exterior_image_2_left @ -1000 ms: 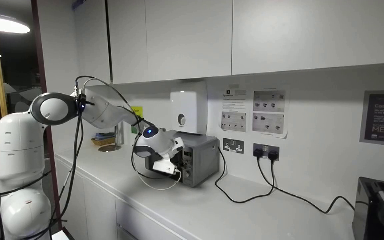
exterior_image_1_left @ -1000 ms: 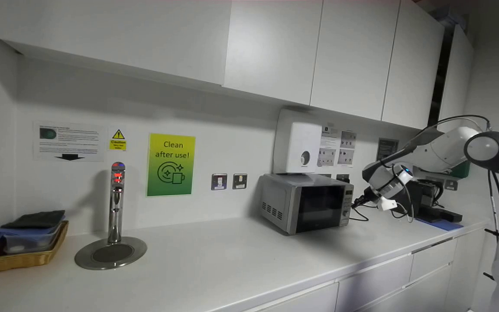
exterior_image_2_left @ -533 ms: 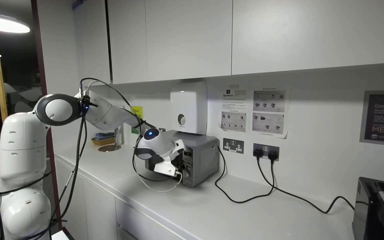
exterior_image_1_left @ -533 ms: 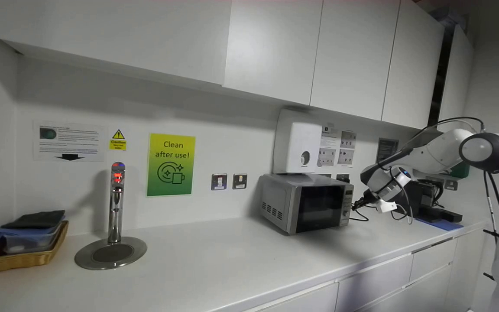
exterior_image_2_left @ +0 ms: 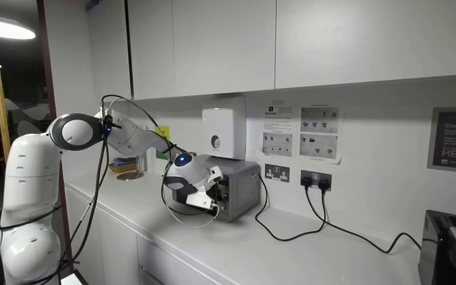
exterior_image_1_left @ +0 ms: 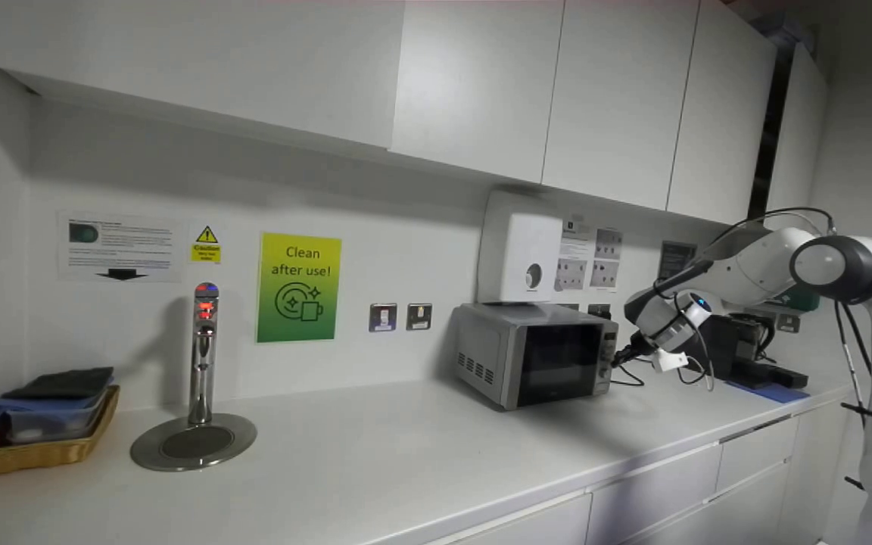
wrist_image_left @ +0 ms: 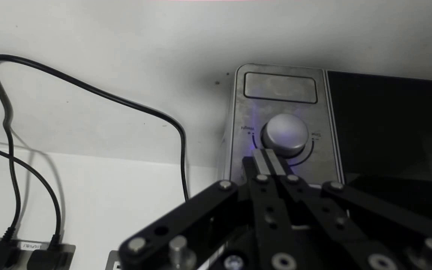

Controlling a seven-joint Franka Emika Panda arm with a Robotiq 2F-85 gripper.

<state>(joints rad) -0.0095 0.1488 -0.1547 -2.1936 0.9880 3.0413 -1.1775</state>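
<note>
Silver knob (wrist_image_left: pixel 287 130) near the gripper (wrist_image_left: pixel 264 151) shows clearly only in wrist view.

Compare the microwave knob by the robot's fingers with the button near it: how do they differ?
The knob is round, while the button is rectangular. The knob juts out; the button looks nearly flush. Printed markings flank the knob; I see none on the button. Both are silvery-grey and sit on the front of the microwave.
</note>
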